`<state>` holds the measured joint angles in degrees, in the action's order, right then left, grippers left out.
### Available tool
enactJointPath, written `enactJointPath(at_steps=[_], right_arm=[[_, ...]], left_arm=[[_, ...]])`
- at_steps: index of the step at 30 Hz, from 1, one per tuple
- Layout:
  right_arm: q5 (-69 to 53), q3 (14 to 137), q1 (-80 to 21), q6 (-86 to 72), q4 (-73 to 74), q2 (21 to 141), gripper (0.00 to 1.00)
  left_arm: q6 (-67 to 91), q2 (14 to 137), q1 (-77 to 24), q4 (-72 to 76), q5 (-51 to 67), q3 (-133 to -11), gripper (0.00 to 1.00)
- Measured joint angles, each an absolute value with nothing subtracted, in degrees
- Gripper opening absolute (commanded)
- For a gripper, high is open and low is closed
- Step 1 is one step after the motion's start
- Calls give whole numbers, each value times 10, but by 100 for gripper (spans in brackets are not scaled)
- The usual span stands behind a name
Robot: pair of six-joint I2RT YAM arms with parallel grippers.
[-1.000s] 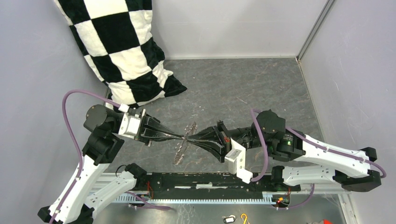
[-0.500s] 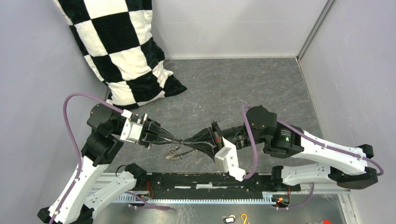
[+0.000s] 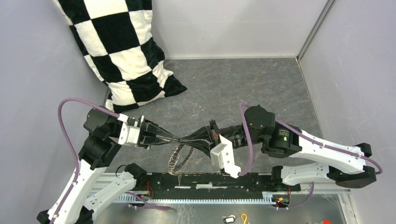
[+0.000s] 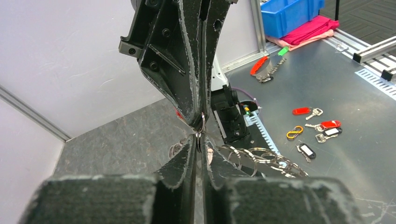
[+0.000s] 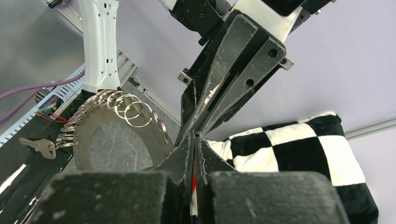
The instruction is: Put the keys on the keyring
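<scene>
My two grippers meet tip to tip above the near middle of the table. The left gripper (image 3: 179,138) (image 4: 199,141) is shut on a small split ring of the keyring (image 3: 176,159), which hangs below the tips. In the right wrist view the keyring (image 5: 82,143) is a wide grey hoop fringed with small rings, and a small silver key (image 5: 39,146) dangles from it. The right gripper (image 3: 184,139) (image 5: 193,136) is shut on the red key (image 5: 193,183), which shows only as a red and white sliver between its jaws. The black-tagged keys are visible beyond the near rail.
A black-and-white checked pillow (image 3: 126,51) leans in the far left corner. Grey walls close in the table. Beyond the near rail lie a yellow hook (image 4: 294,133), black-tagged and red-tagged keys (image 4: 302,111). A blue bin (image 4: 289,14) stands farther off.
Both gripper tips have shifted a little left and toward the near edge, still touching. The keyring has swung down and now hangs lower beneath them.
</scene>
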<state>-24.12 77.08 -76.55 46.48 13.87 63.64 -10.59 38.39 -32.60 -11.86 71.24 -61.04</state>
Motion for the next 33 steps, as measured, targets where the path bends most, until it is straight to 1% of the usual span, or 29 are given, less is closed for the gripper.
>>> enactJointPath(at_steps=[5, 10, 18, 24, 29, 33], right_arm=[[-231, 771, -766, 462, 136, 635, 0], [-224, 769, -765, 458, 132, 634, 0], [-225, 756, -765, 453, 107, 623, 0], [-232, 752, -764, 452, 90, 612, 0], [-241, 751, -764, 448, 79, 609, 0], [-246, 751, -764, 446, 76, 608, 0]], left_arm=[[-111, 376, -326, -126, 700, -610, 31], [-113, 369, -326, -136, 690, -610, 37], [-109, 355, -326, -149, 659, -610, 39], [-53, 337, -326, -134, 611, -603, 39], [10, 330, -327, -106, 588, -587, 34], [62, 338, -327, -78, 589, -584, 32]])
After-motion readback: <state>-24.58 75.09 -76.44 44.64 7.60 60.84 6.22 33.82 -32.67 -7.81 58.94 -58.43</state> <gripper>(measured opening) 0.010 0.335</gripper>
